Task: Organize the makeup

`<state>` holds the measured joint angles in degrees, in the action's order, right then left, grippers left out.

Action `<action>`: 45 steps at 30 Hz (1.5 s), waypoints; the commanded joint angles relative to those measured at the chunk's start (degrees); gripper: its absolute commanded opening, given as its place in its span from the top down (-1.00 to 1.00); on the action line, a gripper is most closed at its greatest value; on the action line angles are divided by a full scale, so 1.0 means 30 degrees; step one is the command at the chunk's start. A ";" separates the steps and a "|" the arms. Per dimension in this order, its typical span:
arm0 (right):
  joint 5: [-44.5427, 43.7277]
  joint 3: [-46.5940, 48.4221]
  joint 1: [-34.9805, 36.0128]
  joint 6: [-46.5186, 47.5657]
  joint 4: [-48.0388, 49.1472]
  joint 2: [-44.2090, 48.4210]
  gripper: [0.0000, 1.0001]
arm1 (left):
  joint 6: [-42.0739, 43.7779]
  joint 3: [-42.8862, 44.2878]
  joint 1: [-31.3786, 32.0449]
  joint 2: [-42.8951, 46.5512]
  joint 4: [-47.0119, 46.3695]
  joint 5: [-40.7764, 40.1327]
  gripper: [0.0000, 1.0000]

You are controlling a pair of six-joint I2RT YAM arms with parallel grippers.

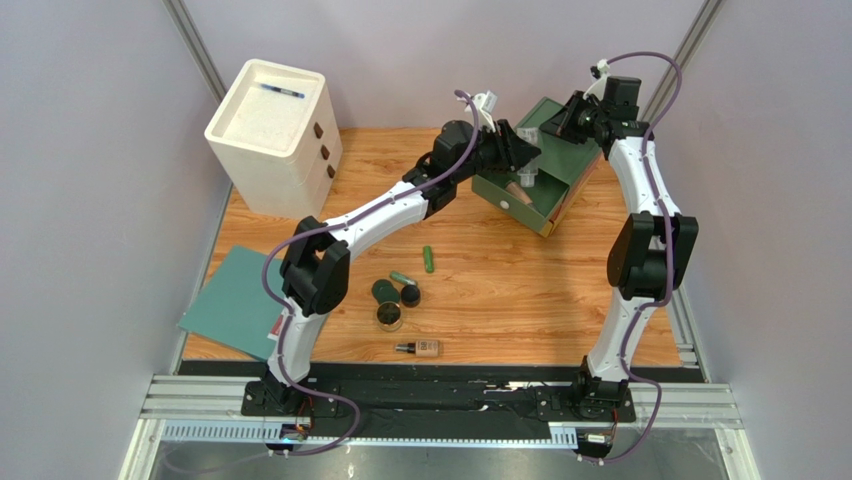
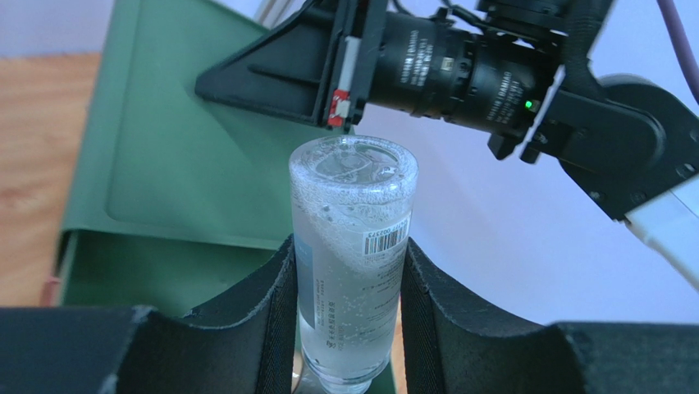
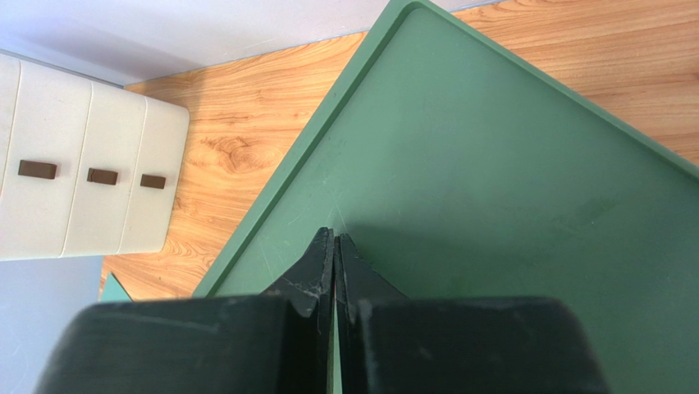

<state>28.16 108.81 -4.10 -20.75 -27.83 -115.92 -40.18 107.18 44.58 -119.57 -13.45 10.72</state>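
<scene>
My left gripper [image 2: 346, 248] is shut on a clear bottle [image 2: 353, 246] with bubbly liquid and a barcode label, held over the open part of the green box [image 1: 548, 207]. From above, that gripper [image 1: 517, 152] sits at the box's left side. My right gripper [image 3: 335, 240] is shut with nothing in it, tips against the box's flat green top [image 3: 509, 180]. On the table lie a green tube [image 1: 428, 259], a smaller green tube [image 1: 402, 277], a dark green jar [image 1: 385, 291], a black jar [image 1: 411, 295], a gold-rimmed compact [image 1: 389, 317] and a beige bottle [image 1: 420, 349].
A white drawer unit [image 1: 270, 135] stands at the back left with a thin blue pen [image 1: 280, 91] on top. A teal flat board [image 1: 235, 300] hangs over the table's left edge. Grey walls close in on both sides.
</scene>
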 commanded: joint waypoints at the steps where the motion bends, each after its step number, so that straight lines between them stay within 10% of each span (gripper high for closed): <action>1: -0.2034 -0.1702 0.0282 0.1292 -0.6425 -0.2786 0.97 | -0.4532 0.0633 0.0053 -0.0219 -0.3864 0.0264 1.00; 15: -0.1917 -0.1525 0.0018 0.1263 -0.6484 -0.2845 0.97 | -0.4184 0.2332 0.0199 -0.1746 -0.2694 0.2345 -0.48; 29: -0.1917 -0.1467 -0.0069 0.1321 -0.6542 -0.2728 0.96 | -0.0469 0.2215 -0.0122 -0.0283 -0.1409 0.2256 -0.54; 45: -0.1975 -0.2139 -0.0157 0.1410 -0.6484 -0.2640 0.95 | 2.0565 -0.9521 -0.0124 1.2337 1.5290 0.2288 -0.70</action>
<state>29.19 109.38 -4.43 -20.73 -27.97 -116.60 3.42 87.64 43.35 -89.23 14.57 18.83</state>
